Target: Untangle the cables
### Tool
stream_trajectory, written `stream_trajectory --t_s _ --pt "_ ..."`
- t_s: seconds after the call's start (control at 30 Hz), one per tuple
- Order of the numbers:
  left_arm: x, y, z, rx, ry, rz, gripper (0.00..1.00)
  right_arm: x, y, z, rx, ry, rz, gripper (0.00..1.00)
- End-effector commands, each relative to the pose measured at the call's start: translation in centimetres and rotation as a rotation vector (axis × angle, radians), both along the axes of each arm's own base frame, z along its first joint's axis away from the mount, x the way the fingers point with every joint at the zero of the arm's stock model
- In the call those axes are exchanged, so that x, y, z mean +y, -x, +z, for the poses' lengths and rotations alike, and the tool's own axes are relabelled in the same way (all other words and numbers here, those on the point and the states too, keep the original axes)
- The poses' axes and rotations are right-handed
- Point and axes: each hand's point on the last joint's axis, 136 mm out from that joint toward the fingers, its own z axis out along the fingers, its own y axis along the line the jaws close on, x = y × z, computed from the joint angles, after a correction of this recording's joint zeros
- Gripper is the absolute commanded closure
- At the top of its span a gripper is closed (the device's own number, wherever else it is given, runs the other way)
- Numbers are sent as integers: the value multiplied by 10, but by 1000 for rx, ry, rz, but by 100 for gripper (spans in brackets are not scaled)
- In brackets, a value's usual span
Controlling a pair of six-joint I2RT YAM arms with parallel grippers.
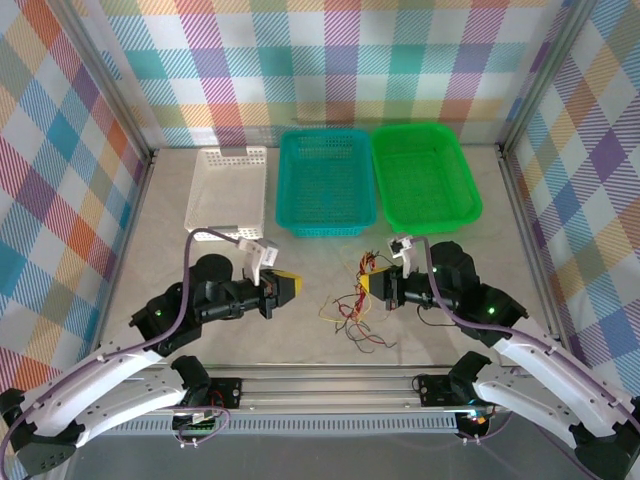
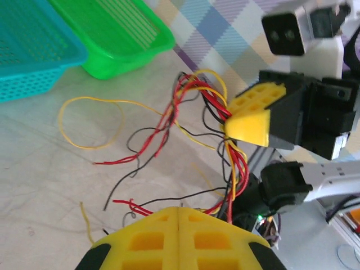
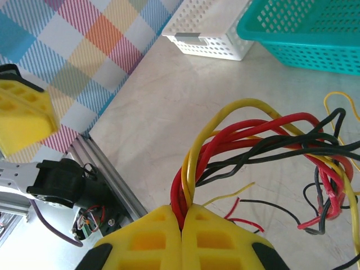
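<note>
Two grippers face each other above the table (image 1: 310, 255). Right gripper (image 3: 181, 222): clenched on a bundle of red, yellow and black cables (image 3: 247, 132), whose loose ends hang tangled above the table between the arms, near the teal basket (image 1: 327, 185). Left gripper (image 1: 290, 287): pressed closed, nothing seen between its fingers.

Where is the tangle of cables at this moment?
In the top external view the cables hang above the table in front of the teal basket, between the left gripper and the right gripper, which is shut on one bunch.
</note>
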Motion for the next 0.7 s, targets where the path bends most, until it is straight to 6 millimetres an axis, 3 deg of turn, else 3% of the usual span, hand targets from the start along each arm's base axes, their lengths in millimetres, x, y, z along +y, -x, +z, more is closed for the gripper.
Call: stream_trajectory --t_s 0.0,0.07,0.2,0.3,0.37,0.5,0.67 --pt "2 -3 -12 59 -8 17 100 -3 2 8 -26 -21 4 100" --pt "-12 3 -13 87 24 -58 97 1 3 11 -20 -45 24 100" --pt "-40 17 -9 136 137 -214 48 8 1 19 -18 -73 39 100" --pt "-50 30 -3 134 173 -301 35 13 -1 28 -25 -87 50 100" --pt "-56 41 -3 130 173 -355 29 16 -3 33 -30 -98 56 100" --pt "-71 62 -13 150 135 -463 26 22 -4 44 -36 -122 75 100" --pt "-85 67 -40 162 3 -473 26 29 -4 51 -24 -152 103 100"
